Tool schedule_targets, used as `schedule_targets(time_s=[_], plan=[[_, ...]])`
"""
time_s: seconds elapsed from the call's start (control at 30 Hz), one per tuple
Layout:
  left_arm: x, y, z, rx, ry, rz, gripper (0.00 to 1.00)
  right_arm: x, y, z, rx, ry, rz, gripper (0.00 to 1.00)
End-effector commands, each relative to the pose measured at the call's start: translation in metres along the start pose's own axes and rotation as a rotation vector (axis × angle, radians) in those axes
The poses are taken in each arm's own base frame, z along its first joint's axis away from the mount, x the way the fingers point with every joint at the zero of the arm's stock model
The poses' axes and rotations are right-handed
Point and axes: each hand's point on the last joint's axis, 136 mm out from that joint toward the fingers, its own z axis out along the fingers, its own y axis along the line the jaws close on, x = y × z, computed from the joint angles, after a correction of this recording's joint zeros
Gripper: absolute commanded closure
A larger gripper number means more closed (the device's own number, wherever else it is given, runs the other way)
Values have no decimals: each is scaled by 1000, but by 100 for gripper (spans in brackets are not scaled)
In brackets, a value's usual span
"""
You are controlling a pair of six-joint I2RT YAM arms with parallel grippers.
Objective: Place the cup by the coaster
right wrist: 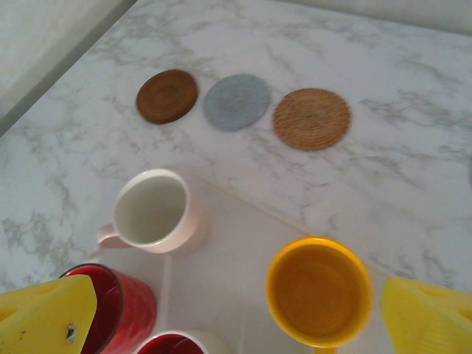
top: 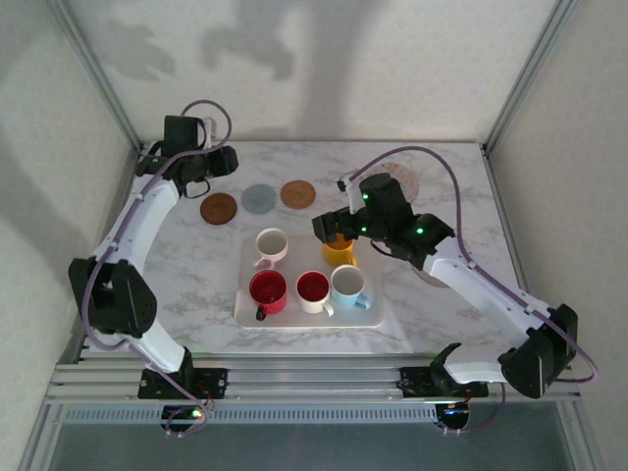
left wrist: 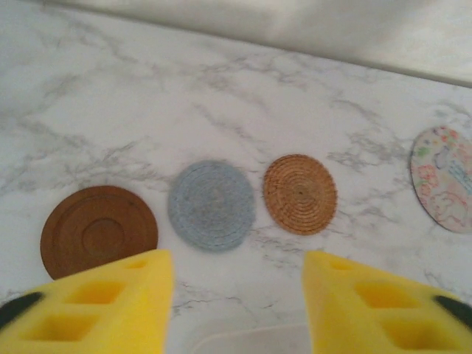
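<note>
Several cups stand on a white tray (top: 304,325): a yellow cup (top: 340,253), a pink cup (top: 271,245), a red cup (top: 267,291), a white cup with a red inside (top: 313,289) and a light blue cup (top: 349,287). Behind the tray lie a brown wooden coaster (top: 219,208), a grey coaster (top: 260,199) and a woven coaster (top: 298,193). My right gripper (right wrist: 236,324) hangs open over the tray, with the yellow cup (right wrist: 318,291) near its right finger and untouched. My left gripper (left wrist: 237,295) is open and empty, above the marble behind the brown and grey coasters (left wrist: 211,204).
A round patterned coaster (top: 402,182) lies at the back right, partly under the right arm's cable. Cage walls and metal posts close in the table on the left, right and back. Bare marble runs between the coasters and the tray.
</note>
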Motion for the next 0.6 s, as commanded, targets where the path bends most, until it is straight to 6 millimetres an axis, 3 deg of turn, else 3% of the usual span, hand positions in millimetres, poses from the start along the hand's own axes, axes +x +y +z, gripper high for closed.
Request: schedule_targets(time_s=[0.0, 0.13, 0.37, 0.57], plan=[[-1, -22, -28, 54, -50, 52, 39, 10, -25, -13, 81, 20, 16, 1], [8, -42, -46, 104, -80, 113, 21, 16, -48, -20, 141, 34, 55, 1], [31, -67, -60, 171, -104, 216, 2, 28, -95, -28, 243, 48, 145, 1], [43, -79, -64, 213, -127, 258, 0, 34, -127, -26, 291, 55, 229, 2]])
